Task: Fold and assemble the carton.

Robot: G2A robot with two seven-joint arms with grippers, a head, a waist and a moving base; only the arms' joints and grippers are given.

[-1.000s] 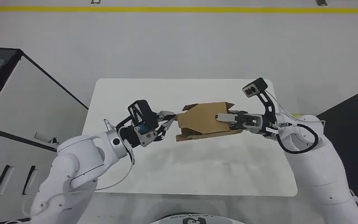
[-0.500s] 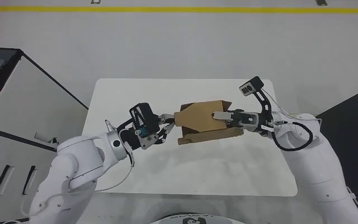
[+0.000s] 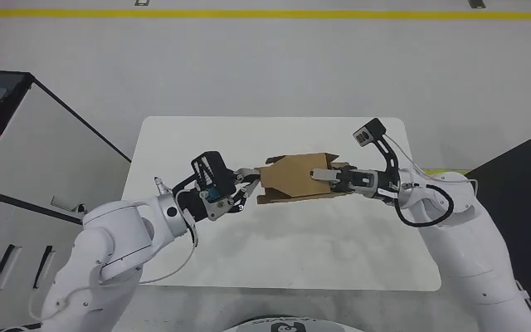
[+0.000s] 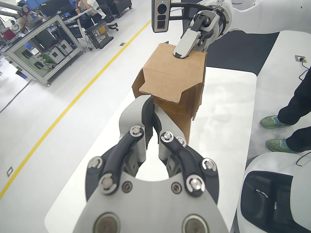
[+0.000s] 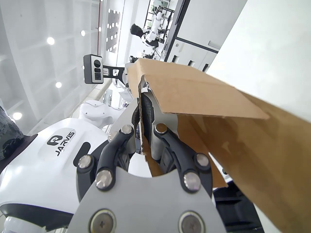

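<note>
Carton (image 3: 294,176) was held over mid table (image 3: 332,249): right gripper (image 3: 319,174), at its 3 o'clock, clamped 1 wall to steady it, while left gripper (image 3: 253,176), at 9 o'clock, clenched shut, met 1 flap, probably to fold it.

the carton (image 3: 294,178) lies over the table (image 3: 274,249), between the left pincer (image 3: 252,177) and the right pincer (image 3: 319,174)

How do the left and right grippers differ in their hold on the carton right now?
The right gripper clamps a carton wall between its fingers; the left gripper is shut with its tips at an end flap, and whether it grips the flap is unclear. The right gripper reaches over the carton's top edge; the left gripper meets the opposite end. Both are shut and at the carton.
</note>
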